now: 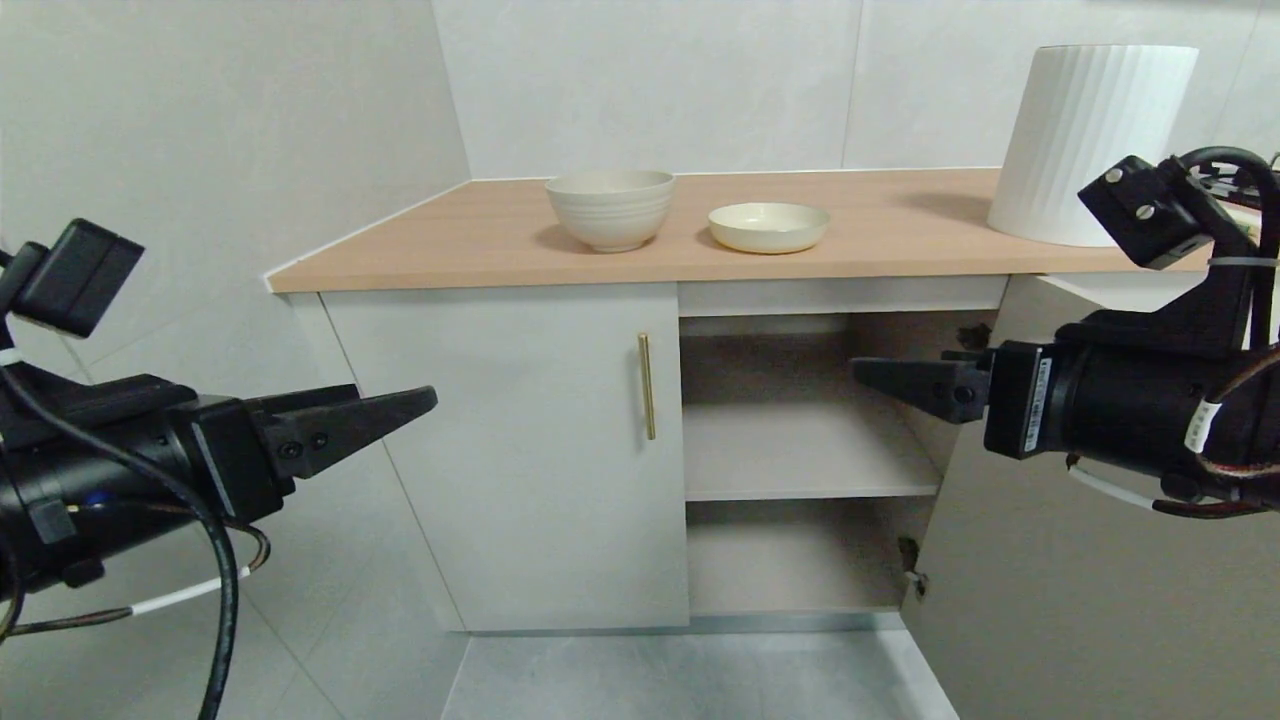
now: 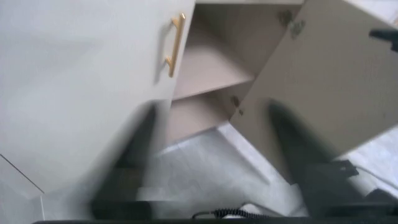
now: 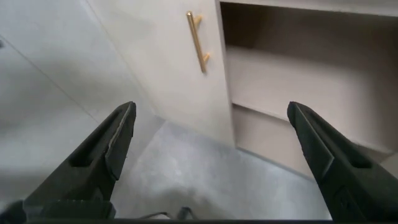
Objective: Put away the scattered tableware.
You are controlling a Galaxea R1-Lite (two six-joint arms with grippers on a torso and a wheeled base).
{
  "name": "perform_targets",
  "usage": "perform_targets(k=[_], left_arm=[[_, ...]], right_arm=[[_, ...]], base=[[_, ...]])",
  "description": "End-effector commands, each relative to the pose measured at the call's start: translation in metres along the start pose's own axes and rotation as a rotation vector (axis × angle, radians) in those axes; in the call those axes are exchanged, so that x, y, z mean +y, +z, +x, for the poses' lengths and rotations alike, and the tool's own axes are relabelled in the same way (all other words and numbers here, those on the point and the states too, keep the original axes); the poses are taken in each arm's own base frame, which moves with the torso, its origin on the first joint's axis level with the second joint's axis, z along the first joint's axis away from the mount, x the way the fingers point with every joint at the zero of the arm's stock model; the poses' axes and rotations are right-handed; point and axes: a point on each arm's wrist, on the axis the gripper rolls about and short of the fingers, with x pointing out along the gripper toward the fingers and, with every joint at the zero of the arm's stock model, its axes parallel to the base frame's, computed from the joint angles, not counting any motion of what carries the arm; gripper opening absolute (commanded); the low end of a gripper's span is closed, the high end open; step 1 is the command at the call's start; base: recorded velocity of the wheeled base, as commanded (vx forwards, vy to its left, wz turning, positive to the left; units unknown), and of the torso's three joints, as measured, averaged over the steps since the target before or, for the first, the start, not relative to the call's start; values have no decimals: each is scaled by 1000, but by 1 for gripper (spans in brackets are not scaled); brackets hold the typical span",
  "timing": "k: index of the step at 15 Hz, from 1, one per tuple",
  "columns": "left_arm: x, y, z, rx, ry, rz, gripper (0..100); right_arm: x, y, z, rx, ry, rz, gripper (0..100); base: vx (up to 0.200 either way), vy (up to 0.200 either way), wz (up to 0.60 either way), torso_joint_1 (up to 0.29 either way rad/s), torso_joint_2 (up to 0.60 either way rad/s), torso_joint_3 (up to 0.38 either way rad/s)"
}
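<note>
Two pieces of tableware sit on the countertop [image 1: 900, 215] in the upper middle of the head view: a ribbed bowl [image 1: 610, 208] and, just beside it, a shallow dish [image 1: 768, 226]. Below them is the open cabinet shelf [image 1: 800, 450], probably their destination. The left gripper [image 1: 425, 402], lower left, and the right gripper [image 1: 860, 372], middle right, hang empty and edge-on. The left wrist view shows its fingers [image 2: 134, 162] spread. The right wrist view shows fingers [image 3: 112, 143] wide apart too, facing the gold handle [image 3: 199, 40]

Both arms held level, pointing inward toward each other; left gripper [image 1: 425, 400] and right gripper [image 1: 862, 373] empty, jaws spread
</note>
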Motion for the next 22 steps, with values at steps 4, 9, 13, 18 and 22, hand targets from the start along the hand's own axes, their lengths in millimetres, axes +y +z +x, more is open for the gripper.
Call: perform_targets(k=[4, 9, 13, 18, 22], left_arm=[[-1, 6, -2, -35, 51, 6, 100], [0, 8, -3, -41, 57, 5, 100], [3, 11, -3, -47, 71, 1, 100], [3, 12, -2, -52, 69, -21, 100], [-1, 16, -10, -81, 59, -11, 100]], right_arm=[[0, 4, 0, -20, -31, 20, 100], [0, 3, -4, 12, -34, 16, 100], [0, 3, -5, 11, -33, 17, 100], [0, 5, -8, 9, -29, 17, 100], [1, 11, -26, -14, 39, 38, 100]], base=[[0, 0, 0, 0, 0, 0], [0, 0, 0, 0, 0, 0], [200, 0, 0, 2, -1, 6], [200, 0, 0, 8, 0, 2], [50, 0, 0, 1, 2, 1]])
